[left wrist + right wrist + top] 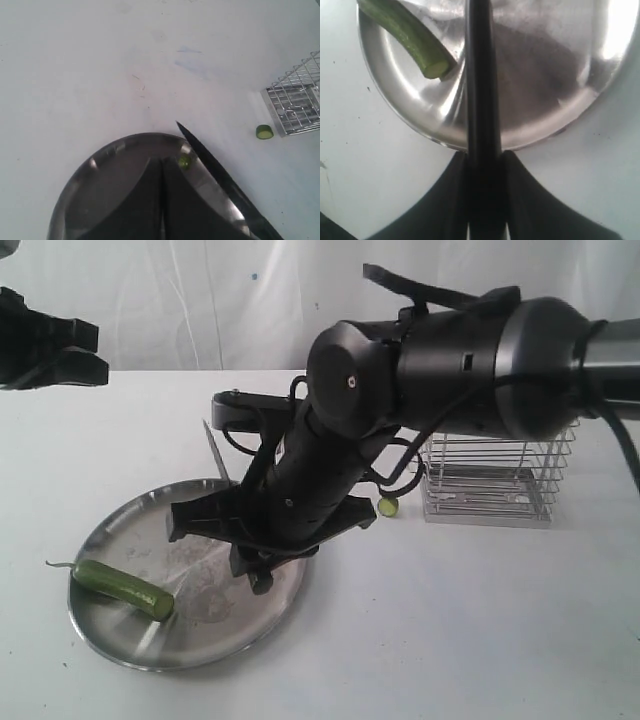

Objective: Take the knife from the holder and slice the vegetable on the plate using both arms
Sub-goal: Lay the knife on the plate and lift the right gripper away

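With the right gripper (485,162) clamped on the knife (480,75) above the plate's (545,75) middle and the left gripper (159,167) pinched shut and empty, I'd leave the vegetable (405,35), which lies by the plate's rim, as it is, now sliced, and lay the knife down on the plate.

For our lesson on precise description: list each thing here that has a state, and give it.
left gripper: shut, empty
right gripper: shut on the knife
knife: held by its handle, over the plate
vegetable: lying on the plate, one end cut
plate: flat on the table
holder: upright, nothing seen inside
slice: loose on the table beside the holder
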